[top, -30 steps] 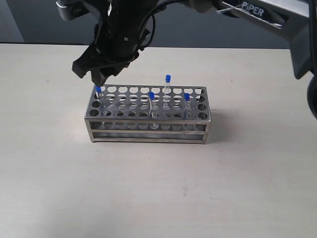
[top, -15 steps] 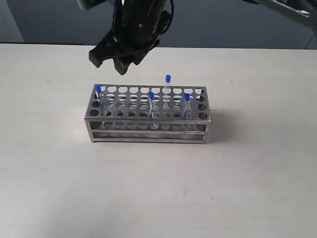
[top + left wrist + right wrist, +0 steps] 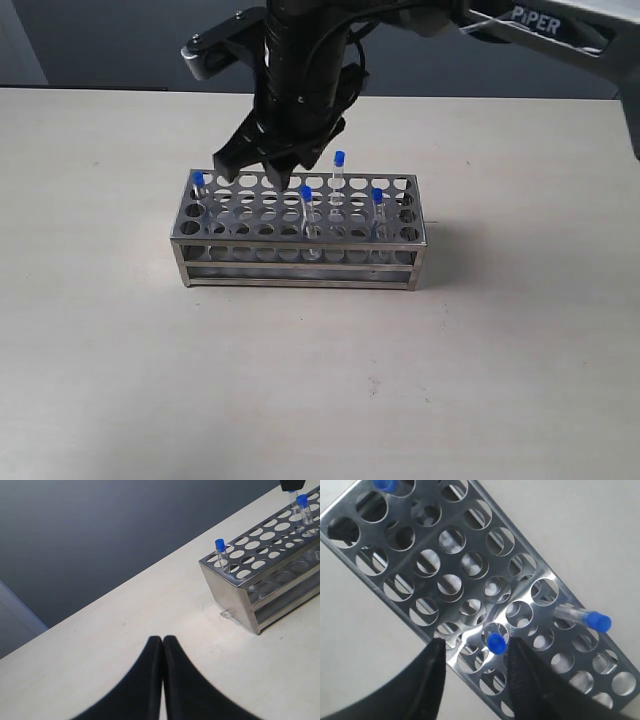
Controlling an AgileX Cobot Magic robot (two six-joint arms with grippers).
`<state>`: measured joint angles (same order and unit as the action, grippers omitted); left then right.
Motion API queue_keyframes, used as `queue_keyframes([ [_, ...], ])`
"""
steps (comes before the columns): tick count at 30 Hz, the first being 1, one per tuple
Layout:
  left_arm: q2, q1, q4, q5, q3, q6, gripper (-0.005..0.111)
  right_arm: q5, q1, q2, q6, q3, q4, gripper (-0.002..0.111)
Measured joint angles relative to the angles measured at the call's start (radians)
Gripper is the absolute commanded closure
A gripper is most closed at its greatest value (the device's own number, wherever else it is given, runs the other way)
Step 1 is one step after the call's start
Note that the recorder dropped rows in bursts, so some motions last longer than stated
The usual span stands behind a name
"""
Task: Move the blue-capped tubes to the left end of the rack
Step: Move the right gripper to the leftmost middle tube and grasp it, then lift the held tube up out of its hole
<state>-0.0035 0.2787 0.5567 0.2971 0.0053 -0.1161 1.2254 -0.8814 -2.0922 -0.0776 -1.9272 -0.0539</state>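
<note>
The steel rack (image 3: 300, 262) stands mid-table. Four blue-capped tubes sit in it: one at its left end (image 3: 198, 181), one near the middle (image 3: 306, 192), one at the back (image 3: 339, 159) and one toward the right (image 3: 377, 194). My right gripper (image 3: 250, 176) hangs open over the rack's left-middle. In the right wrist view the middle tube's cap (image 3: 495, 643) lies between the open fingers of the right gripper (image 3: 476, 646), near one finger, untouched. The leaning back tube (image 3: 590, 619) lies beyond. My left gripper (image 3: 163, 641) is shut, holding nothing, off the rack's left end (image 3: 235, 587).
The pale table (image 3: 120, 380) surrounds the rack. A dark wall runs behind the table's far edge (image 3: 90, 88). The right arm (image 3: 540, 25) reaches in from the upper right. The left-end tube (image 3: 220, 546) shows at the rack's corner in the left wrist view.
My right gripper left the left-end tube, rose, moved right and came down over the rack near the middle tube. All the tubes stayed in place.
</note>
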Motion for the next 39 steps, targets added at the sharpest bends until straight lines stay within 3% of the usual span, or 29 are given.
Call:
queue_keyframes([
  [25, 0.0, 0.0, 0.0, 0.0, 0.0, 0.0, 0.106, 0.0, 0.039, -0.068, 0.011, 0.021, 0.065, 0.07],
  [27, 0.0, 0.0, 0.0, 0.0, 0.0, 0.0, 0.106, 0.0, 0.039, -0.083, 0.013, 0.021, 0.065, 0.077],
  [31, 0.0, 0.0, 0.0, 0.0, 0.0, 0.0, 0.106, 0.0, 0.039, -0.094, 0.013, 0.021, 0.054, 0.109],
  [39, 0.0, 0.0, 0.0, 0.0, 0.0, 0.0, 0.106, 0.0, 0.041, -0.074, 0.009, 0.023, 0.054, 0.108],
])
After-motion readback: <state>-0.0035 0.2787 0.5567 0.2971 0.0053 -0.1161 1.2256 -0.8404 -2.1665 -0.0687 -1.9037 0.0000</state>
